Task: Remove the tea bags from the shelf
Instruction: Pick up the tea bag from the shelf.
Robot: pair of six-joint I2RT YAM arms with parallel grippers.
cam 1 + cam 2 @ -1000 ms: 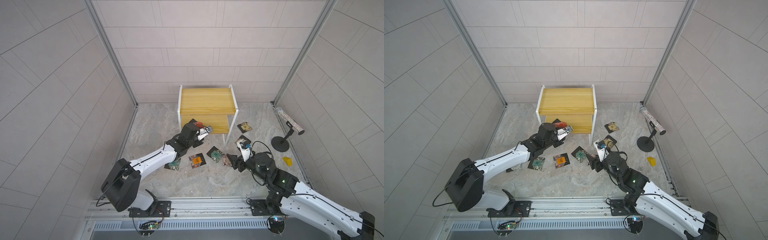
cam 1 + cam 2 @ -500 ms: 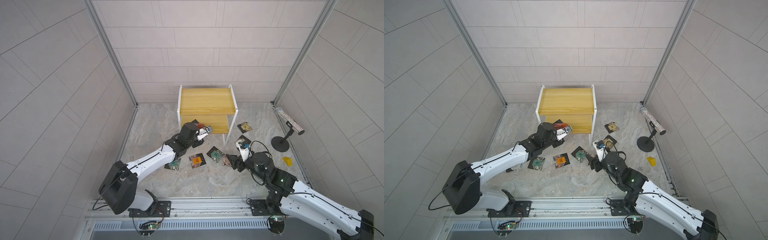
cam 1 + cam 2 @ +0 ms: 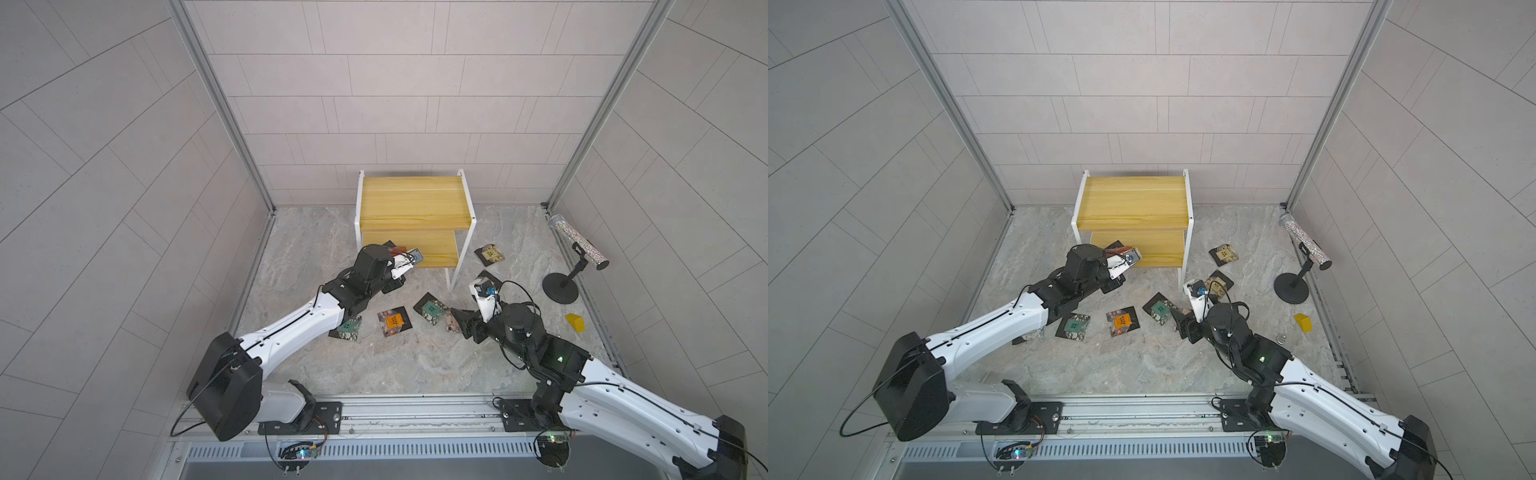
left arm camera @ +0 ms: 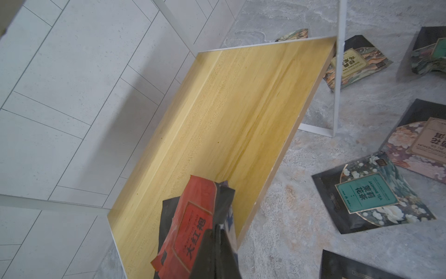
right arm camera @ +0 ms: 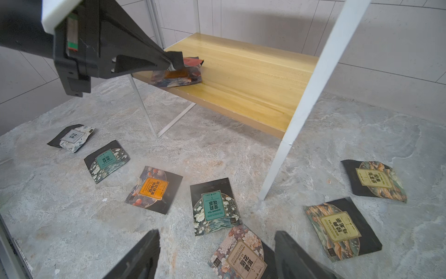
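between left gripper (image 5: pixel 171 61) tips, pinched, a red tea bag (image 4: pixel 190 224) sits over the shelf (image 5: pixel 241 79) corner; right gripper (image 5: pixel 217 241), spread, is farther.

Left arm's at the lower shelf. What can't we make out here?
- Top views: the shelf's upper board hides its lower board's rear; left arm covers a front corner.
- Right wrist: left gripper masks part of the red tea bag; how many lie beneath is unclear.
- Right wrist: chrysanthemum tea bag cut by frame edge.
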